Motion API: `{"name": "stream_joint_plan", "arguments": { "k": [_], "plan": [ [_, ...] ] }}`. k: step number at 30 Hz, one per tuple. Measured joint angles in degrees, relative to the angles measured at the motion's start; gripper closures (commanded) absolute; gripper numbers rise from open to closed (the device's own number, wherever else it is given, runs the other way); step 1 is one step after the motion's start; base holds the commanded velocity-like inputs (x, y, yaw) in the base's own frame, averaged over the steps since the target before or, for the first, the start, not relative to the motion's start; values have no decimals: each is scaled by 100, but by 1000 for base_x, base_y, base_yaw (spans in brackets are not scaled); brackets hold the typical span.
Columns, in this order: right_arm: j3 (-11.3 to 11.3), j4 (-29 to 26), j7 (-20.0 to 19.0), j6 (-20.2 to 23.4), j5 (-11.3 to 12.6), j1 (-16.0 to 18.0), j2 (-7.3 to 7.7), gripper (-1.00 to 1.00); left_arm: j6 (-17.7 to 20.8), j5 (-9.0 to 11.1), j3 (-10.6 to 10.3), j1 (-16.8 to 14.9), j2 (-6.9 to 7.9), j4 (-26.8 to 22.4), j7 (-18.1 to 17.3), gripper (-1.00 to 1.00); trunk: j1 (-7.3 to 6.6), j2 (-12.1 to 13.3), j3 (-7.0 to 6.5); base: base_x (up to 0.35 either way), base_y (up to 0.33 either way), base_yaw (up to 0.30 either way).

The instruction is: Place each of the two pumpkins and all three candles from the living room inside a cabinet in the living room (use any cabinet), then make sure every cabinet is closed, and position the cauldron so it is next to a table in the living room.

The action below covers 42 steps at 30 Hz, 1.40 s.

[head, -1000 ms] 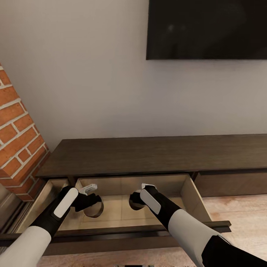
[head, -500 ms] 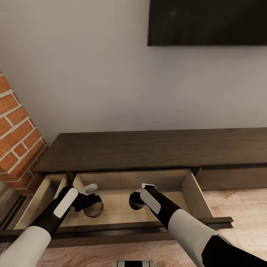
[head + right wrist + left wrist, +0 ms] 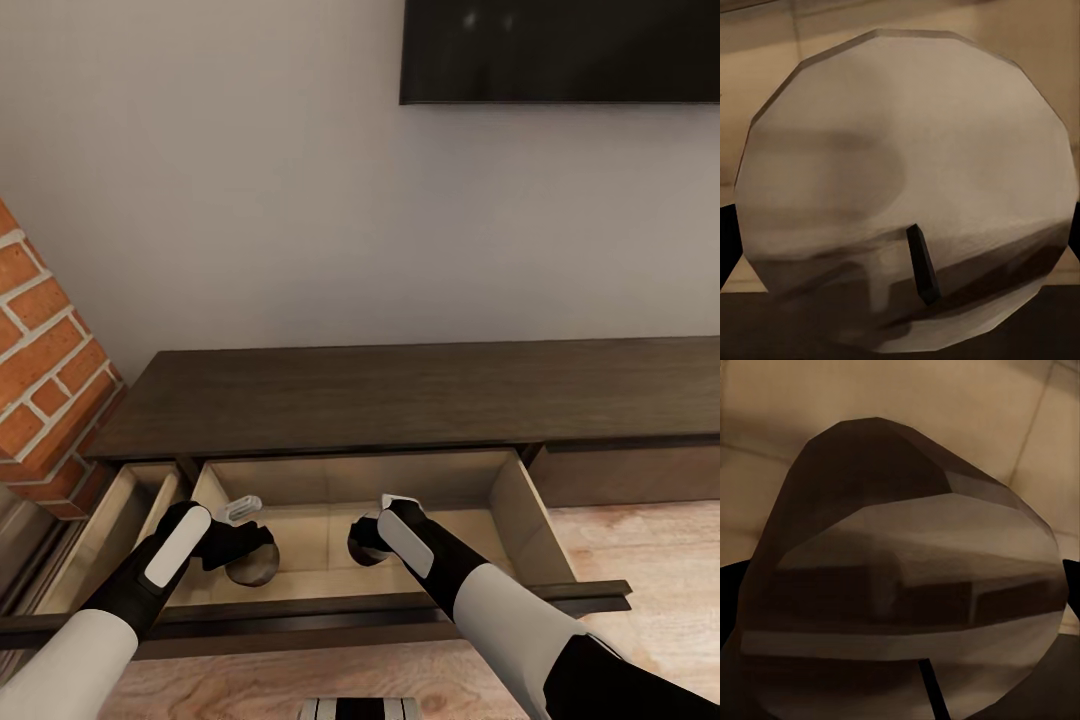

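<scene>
The dark brown cabinet (image 3: 420, 395) stands against the wall with one drawer (image 3: 520, 500) pulled out, its pale wood inside showing. Both my grippers hang over this drawer. My left gripper (image 3: 248, 556) is shut on a beige-tan candle (image 3: 254, 569); up close this candle (image 3: 900, 577) looks brownish and tilted. My right gripper (image 3: 362, 541) is shut on another candle (image 3: 357, 545), whose round top and dark wick (image 3: 921, 262) face the wrist camera. The drawer floor lies just below both candles.
A second drawer (image 3: 105, 535) stands open to the left, beside a red brick column (image 3: 40, 390). The pulled-out dark drawer front (image 3: 420, 605) runs across under my forearms. A black TV (image 3: 560, 50) hangs on the wall above. Wood floor (image 3: 650, 560) lies right.
The whole picture has shifted: the TV and cabinet sit higher than a second ago, so the camera moved. Both grippers keep their grip on the candles over the drawer.
</scene>
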<state>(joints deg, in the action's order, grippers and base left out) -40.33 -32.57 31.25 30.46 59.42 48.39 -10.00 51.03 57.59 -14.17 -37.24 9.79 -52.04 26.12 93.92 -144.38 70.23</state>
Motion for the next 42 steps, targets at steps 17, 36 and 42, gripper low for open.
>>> {"name": "stream_joint_plan", "arguments": {
  "k": [17,36,42],
  "plan": [
    [0,0,-4,-4,1,-1,0,100,1,-3,5,0,7,0,0,100,0,0,0,77,0,0],
    [2,17,44,118,5,5,0,100,-6,1,-3,1,-17,-4,8,100,37,-18,310,1,0,0],
    [1,-23,55,406,-10,7,0,100,-9,-6,-28,0,-19,-185,13,100,52,-26,443,0,0,0]
  ]
}}
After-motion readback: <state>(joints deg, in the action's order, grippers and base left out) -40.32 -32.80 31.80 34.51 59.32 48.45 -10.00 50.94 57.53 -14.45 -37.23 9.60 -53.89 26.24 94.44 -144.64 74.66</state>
